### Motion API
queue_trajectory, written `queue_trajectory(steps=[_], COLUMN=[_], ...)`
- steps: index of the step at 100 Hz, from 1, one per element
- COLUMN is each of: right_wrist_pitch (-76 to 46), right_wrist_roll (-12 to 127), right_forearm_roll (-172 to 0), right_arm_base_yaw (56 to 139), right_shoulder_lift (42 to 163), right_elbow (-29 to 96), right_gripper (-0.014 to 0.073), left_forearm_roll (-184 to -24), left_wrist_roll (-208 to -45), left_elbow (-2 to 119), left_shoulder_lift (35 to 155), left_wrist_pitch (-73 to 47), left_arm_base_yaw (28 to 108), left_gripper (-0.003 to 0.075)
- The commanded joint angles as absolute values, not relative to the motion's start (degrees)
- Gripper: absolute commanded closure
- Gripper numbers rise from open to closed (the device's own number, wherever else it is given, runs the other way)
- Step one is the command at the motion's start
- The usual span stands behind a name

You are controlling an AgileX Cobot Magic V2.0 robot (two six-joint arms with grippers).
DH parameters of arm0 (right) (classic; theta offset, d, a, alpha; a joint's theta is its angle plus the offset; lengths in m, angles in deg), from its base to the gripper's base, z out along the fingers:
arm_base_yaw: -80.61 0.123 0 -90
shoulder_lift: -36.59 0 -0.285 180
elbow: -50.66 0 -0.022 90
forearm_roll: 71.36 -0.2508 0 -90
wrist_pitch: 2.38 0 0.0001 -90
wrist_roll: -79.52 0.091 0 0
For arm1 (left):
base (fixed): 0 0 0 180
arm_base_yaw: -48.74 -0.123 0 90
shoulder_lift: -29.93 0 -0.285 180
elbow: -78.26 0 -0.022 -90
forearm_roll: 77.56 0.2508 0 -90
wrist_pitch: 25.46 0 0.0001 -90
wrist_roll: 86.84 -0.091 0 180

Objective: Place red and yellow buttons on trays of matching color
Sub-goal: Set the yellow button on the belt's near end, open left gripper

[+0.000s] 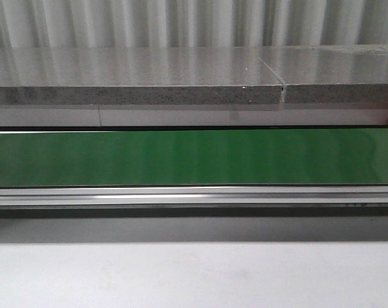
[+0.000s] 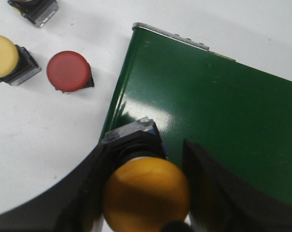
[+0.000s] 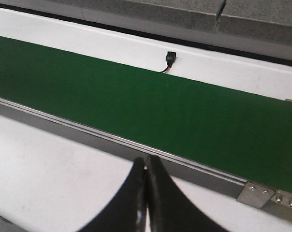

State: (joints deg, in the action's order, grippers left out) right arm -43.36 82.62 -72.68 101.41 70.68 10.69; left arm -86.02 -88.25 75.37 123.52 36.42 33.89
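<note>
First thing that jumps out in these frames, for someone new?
The long glossy green conveyor belt fills the front view from side to side. In the left wrist view, the left gripper clamps a yellow-orange mushroom-cap push button at the belt's corner; a loose red round-cap button lies on the white table beyond. The right gripper is shut and empty.

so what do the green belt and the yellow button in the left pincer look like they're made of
Green belt: looks like smooth rubber or PVC with a semi-gloss finish, showing soft light streaks. Yellow button in the left pincer: the cap looks like glossy moulded plastic, on a dark body with a shiny, possibly metal, collar.
</note>
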Motion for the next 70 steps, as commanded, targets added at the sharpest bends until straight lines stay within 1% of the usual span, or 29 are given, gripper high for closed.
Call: queue_trajectory(steps=[1,55,62,70], right_wrist_pitch=[-39.6,-39.6,-39.6,-39.6], right_wrist_roll=[81.9,81.9,81.9,81.9], right_forearm_roll=[-72.9,-72.9,-72.9,-72.9], right_arm_base_yaw=[101.4,101.4,101.4,101.4], right_shoulder_lift=[70.9,70.9,70.9,70.9], right_elbow=[12.2,12.2,12.2,12.2], right_gripper=[0.0699,0.0699,0.0699,0.0699], left_forearm_roll=[-86.7,-86.7,-86.7,-86.7], left_wrist_roll=[-89.2,-89.8,-89.8,-89.8], left_elbow=[77.3,77.4,77.4,77.4], left_shoulder_lift=[123.0,129.1,129.5,130.0], left_wrist_pitch=[35.0,36.4,36.5,36.6], left_arm_base_yaw=[35.2,35.9,35.9,35.9], left_gripper=[0.0534,0.0524,0.0483,0.0397])
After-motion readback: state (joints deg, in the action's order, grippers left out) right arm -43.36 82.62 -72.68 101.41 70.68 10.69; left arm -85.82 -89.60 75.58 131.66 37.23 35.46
